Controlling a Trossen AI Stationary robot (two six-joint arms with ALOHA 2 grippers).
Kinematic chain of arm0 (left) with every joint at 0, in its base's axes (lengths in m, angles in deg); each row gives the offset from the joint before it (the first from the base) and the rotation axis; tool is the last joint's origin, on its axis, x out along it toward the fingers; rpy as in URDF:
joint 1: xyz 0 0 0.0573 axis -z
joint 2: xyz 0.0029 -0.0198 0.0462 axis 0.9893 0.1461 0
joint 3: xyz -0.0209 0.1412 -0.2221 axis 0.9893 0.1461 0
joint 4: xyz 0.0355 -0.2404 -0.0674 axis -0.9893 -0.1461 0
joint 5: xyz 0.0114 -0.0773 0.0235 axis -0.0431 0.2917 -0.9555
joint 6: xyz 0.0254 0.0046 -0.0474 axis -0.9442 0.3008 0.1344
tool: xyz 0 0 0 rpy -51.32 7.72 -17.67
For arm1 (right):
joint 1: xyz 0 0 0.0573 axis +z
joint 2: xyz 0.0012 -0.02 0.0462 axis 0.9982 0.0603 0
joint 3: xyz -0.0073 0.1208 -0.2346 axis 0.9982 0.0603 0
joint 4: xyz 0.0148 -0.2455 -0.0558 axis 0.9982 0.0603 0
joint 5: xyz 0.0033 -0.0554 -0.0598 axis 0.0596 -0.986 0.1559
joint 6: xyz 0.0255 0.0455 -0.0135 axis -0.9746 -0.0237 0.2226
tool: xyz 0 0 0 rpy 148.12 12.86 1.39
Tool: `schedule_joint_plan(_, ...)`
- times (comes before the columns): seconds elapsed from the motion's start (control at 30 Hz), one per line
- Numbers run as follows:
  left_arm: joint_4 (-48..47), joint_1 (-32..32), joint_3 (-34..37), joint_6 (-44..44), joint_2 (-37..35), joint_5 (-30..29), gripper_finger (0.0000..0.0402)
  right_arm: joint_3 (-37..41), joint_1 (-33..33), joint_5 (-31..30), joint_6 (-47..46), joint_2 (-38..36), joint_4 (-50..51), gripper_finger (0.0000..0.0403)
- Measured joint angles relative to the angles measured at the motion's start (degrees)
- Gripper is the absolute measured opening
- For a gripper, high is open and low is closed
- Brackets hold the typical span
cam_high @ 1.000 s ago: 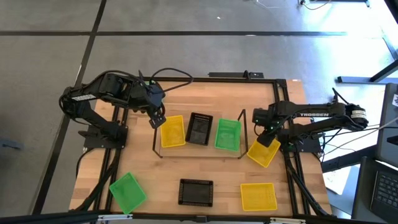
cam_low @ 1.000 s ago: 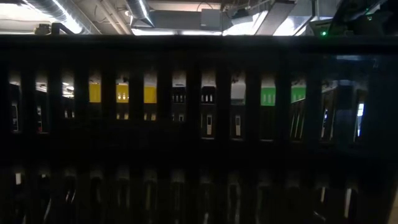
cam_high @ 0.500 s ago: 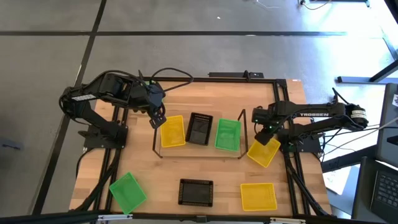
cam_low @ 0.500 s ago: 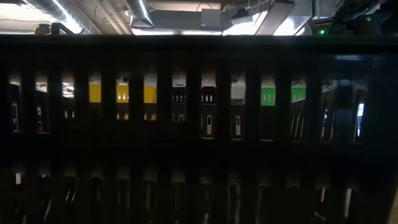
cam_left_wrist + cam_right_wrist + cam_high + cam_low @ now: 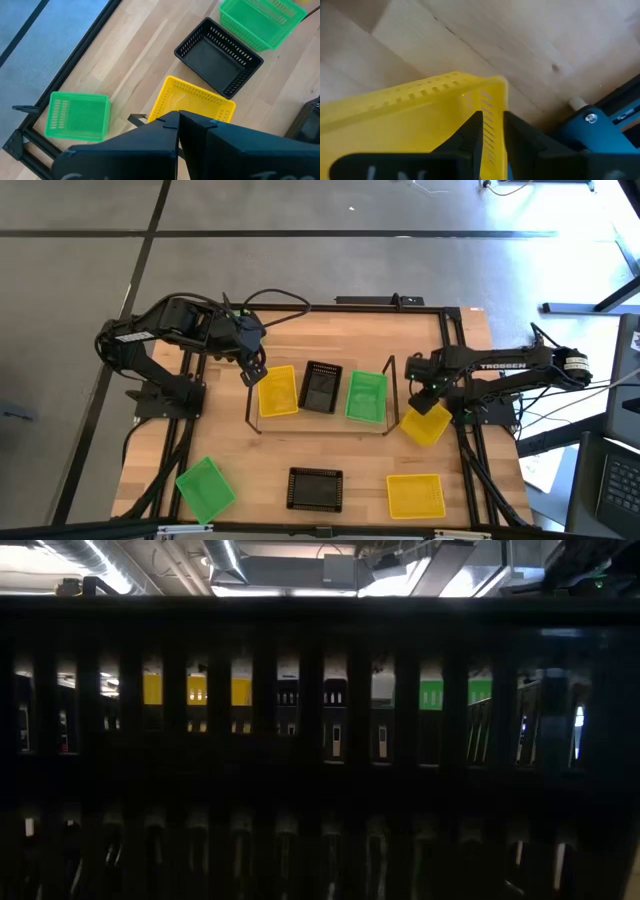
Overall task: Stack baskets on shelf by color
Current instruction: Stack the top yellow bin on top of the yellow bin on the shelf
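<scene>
Now I see my right arm reaching from the right edge of the table toward its middle, with the right gripper [image 5: 428, 402] pointing down over a tilted yellow basket [image 5: 424, 425] that lies just beside the right end of the shelf [image 5: 320, 426]. In the right wrist view the two dark fingers [image 5: 470, 134] stand close together with the thin yellow wall of this basket between them, so the claw is still part open around the basket rim. My left arm is folded at the far left corner of the table, and the left gripper [image 5: 256, 371] hangs just beside the left end of the shelf, near the yellow basket on the shelf [image 5: 278, 392]. In the left wrist view its fingers [image 5: 165, 131] are pressed together, with nothing between them. I count eight baskets in total: three yellow, three green and two black. On the shelf there are three in a row: the yellow one, a black basket [image 5: 321, 386] in the middle and a green basket [image 5: 366, 397] at the right. On the near part of the table lie a second green basket [image 5: 206, 488], a second black basket [image 5: 315, 488] and a third yellow basket [image 5: 415, 495], well apart from each other.
</scene>
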Motion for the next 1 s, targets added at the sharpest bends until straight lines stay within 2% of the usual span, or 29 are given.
schedule_joint_plan(0.23,0.0,0.0,0.0,0.0,0.0,0.0,0.0,-0.9,0.0,0.2,0.3,0.0,-0.8,0.0074)
schedule_joint_plan(0.43,0.0,0.0,0.0,0.0,0.0,0.0,0.0,-4.0,0.0,-3.2,0.5,0.0,-0.8,0.0074)
schedule_joint_plan(0.57,0.0,0.0,0.0,0.0,0.0,0.0,0.0,-4.0,0.0,-3.2,0.5,0.0,0.1,0.0074)
schedule_joint_plan(0.73,0.0,0.0,0.0,0.0,0.0,0.0,0.0,-4.0,0.0,-6.8,3.6,0.0,0.8,0.0074)
schedule_joint_plan(1.0,0.0,0.0,0.0,0.0,0.0,0.0,0.0,-4.0,0.0,-5.8,8.2,0.0,0.8,0.0074)
